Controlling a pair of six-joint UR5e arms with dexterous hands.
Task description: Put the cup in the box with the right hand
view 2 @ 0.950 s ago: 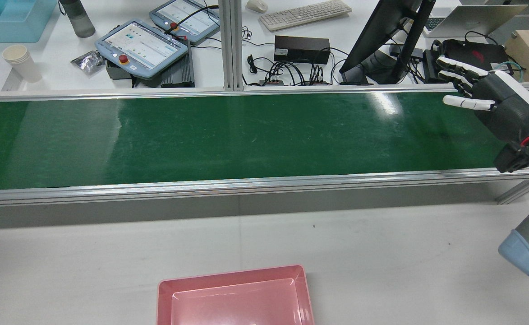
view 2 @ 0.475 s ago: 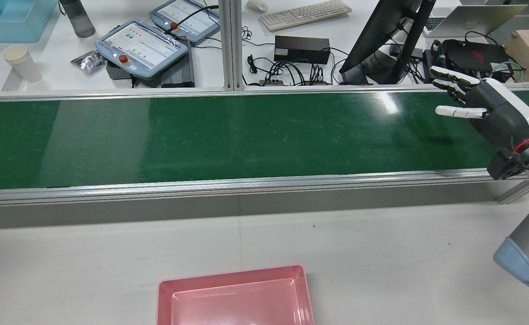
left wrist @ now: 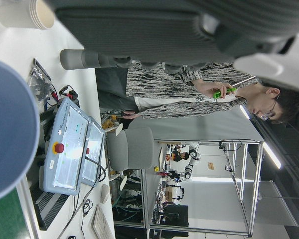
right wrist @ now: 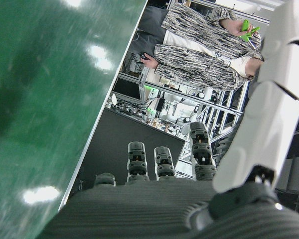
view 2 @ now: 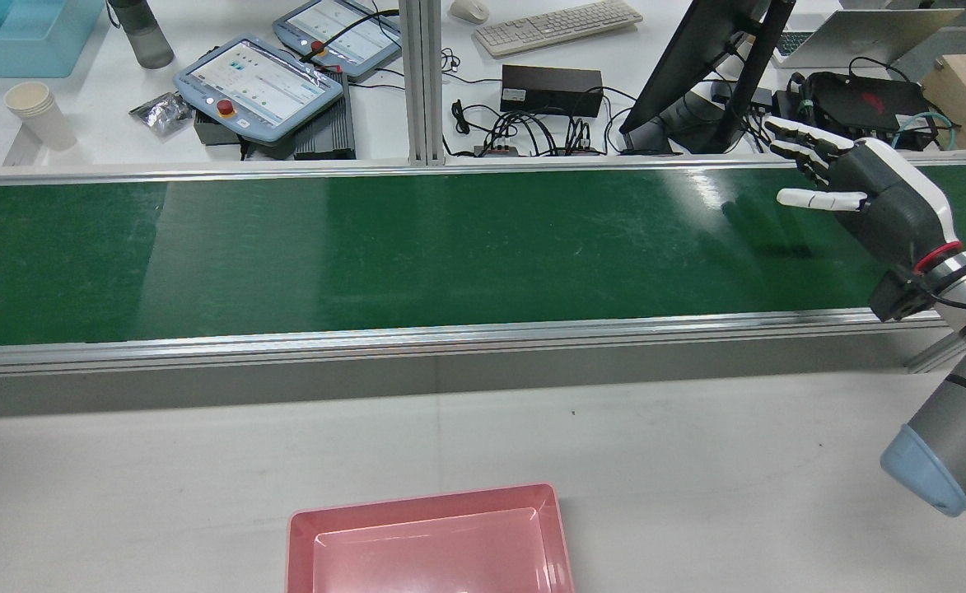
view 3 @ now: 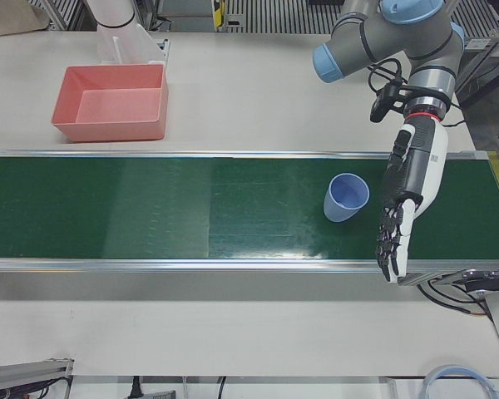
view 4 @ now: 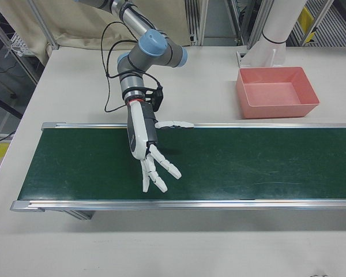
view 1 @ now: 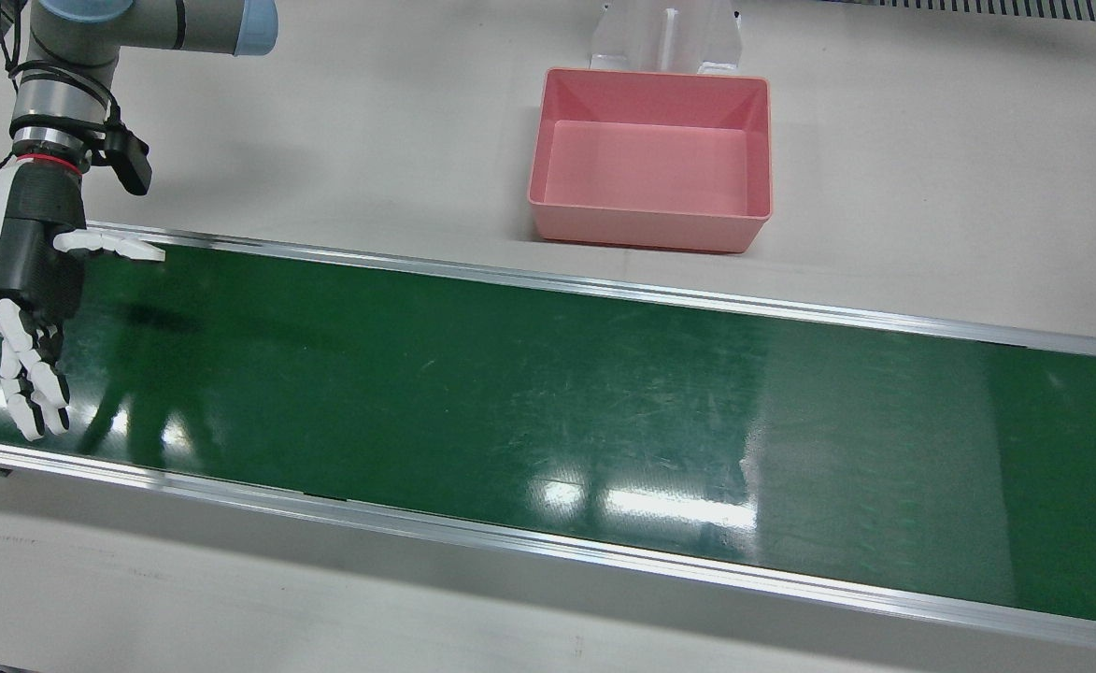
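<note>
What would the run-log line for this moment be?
right hand: open, above belt | cup: on belt, beside left hand, open | box: holds nothing

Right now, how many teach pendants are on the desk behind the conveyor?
2. The nearer teach pendant lies left of the aluminium post; the farther teach pendant sits behind it, beside the post. Others may be out of frame.

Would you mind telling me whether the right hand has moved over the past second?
Yes. In the rear view the right hand has slid slightly left, its fingertips still short of the monitor stand's base.
</note>
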